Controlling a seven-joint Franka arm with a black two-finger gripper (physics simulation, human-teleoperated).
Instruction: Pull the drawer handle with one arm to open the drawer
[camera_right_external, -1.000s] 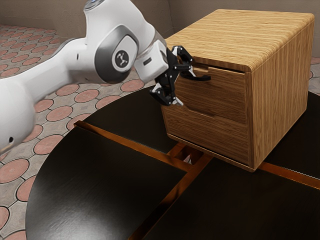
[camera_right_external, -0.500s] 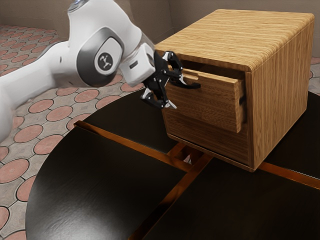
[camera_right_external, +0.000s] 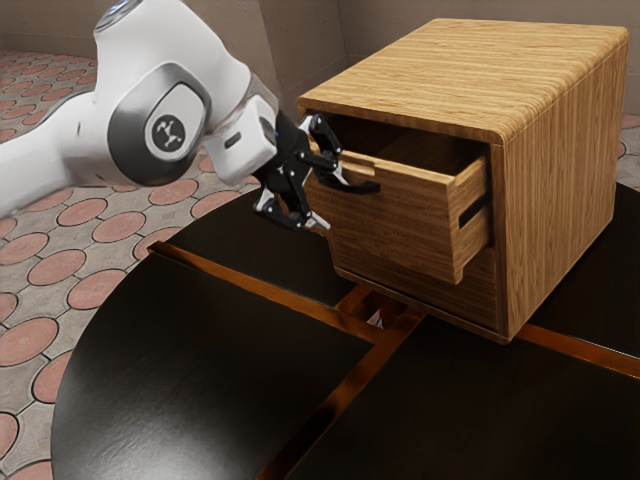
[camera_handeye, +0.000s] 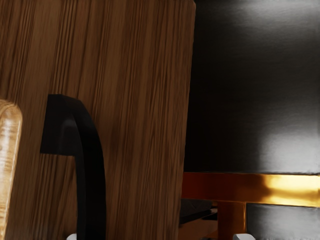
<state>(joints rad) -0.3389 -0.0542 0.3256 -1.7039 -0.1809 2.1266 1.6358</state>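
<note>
The black two-finger gripper (camera_right_external: 320, 180) holds its jaws wide, one above and one below the slim black bar handle (camera_right_external: 352, 184) (straddling it, not pinching, I judge). The handle's long axis runs level across the oak upper drawer (camera_right_external: 405, 215), which stands partly out of the boxy oak cabinet (camera_right_external: 480, 70) near the far edge of the dark round table (camera_right_external: 200, 380). Any further pull goes toward the exterior view's left.
</note>
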